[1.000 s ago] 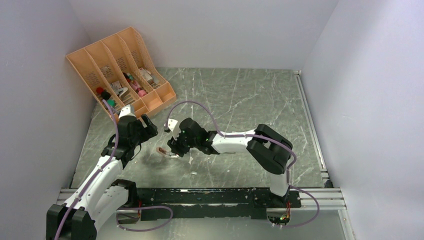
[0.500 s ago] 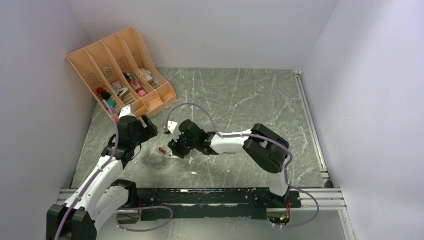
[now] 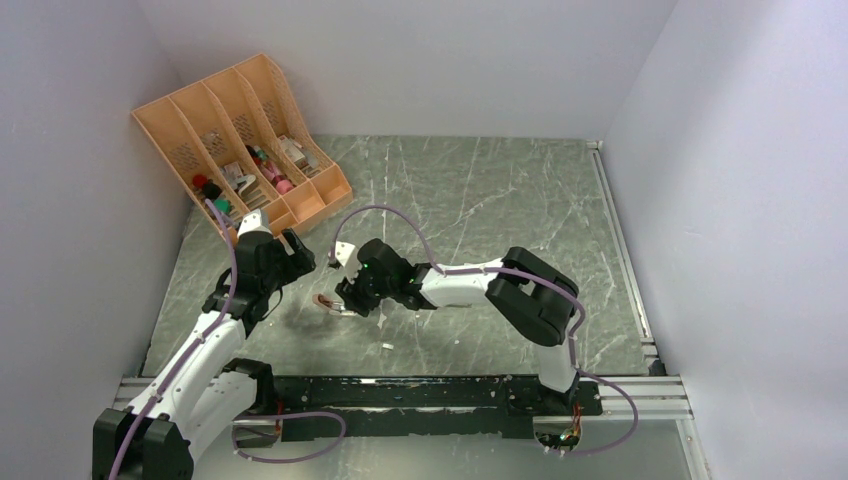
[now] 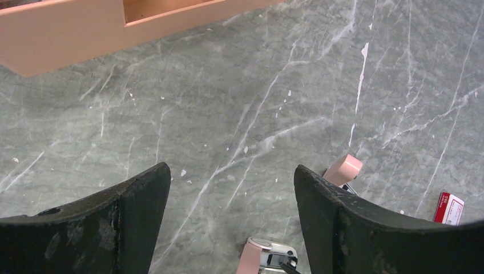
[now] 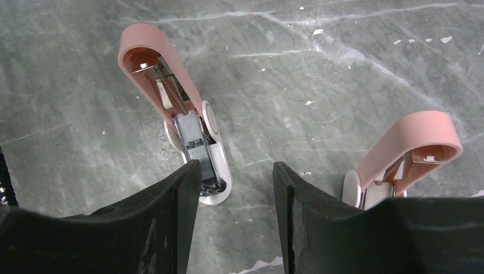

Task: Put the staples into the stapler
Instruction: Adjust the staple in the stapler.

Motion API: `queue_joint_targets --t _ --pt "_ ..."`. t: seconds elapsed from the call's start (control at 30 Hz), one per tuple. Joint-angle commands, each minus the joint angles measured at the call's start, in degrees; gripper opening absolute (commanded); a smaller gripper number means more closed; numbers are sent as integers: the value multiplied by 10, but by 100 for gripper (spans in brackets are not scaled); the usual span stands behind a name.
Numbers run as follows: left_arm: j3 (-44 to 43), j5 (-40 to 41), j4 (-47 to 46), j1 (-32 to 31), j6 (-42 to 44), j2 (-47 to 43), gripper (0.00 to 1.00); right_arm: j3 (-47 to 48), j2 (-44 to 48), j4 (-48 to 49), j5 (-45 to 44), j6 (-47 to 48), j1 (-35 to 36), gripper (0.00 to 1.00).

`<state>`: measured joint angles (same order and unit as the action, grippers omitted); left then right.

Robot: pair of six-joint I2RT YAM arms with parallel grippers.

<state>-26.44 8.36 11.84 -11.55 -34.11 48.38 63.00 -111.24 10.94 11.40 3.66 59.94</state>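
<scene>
**Right gripper** (image 5: pixel 235 165): released and empty, jaws spread. It hangs low over the counter (image 5: pixel 319 74) at the front end of the open pink stapler (image 5: pixel 177 108); in the wrist view one finger overlaps that end. Contact cannot be told. Judged purpose: placed to tend the exposed magazine or to press the lid down.

**Open pink stapler**: lies flat on the counter with its lid swung right back, probably so the channel faces up for loading.

**Staples** (image 5: pixel 201 157): a short ribbed silvery-grey strip sitting in the stapler's channel, toward the front end. It appears seated, though this is hard to confirm.

**Second pink stapler** (image 5: pixel 411 145): near the open stapler, apart from it, lid also raised.

**Staple box** (image 4: pixel 449 207): small, red and white, on the counter beyond the open stapler at the edge of the left wrist view.

**Left gripper** (image 4: pixel 231 171): released, holding nothing, raised beside the open stapler. It is likely kept back to leave room.

**Orange desk organiser** (image 4: pixel 68 31): well apart from the open stapler.
</scene>
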Motion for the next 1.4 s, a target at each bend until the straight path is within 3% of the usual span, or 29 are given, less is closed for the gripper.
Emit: queue_joint_targets --t 0.0,0.47,0.9,1.37 --pt "-12 -5 -11 4 0 -3 83 -5 31 31 7 -4 -1 53" --pt "-7 -57 -2 4 -30 -39 84 -208 88 275 66 95 -1 55" --pt "-11 -70 0 4 -39 -30 86 -185 13 301 114 124 -22 61" --pt "21 -106 -7 4 -88 -43 84 -161 -30 272 146 144 -25 54"
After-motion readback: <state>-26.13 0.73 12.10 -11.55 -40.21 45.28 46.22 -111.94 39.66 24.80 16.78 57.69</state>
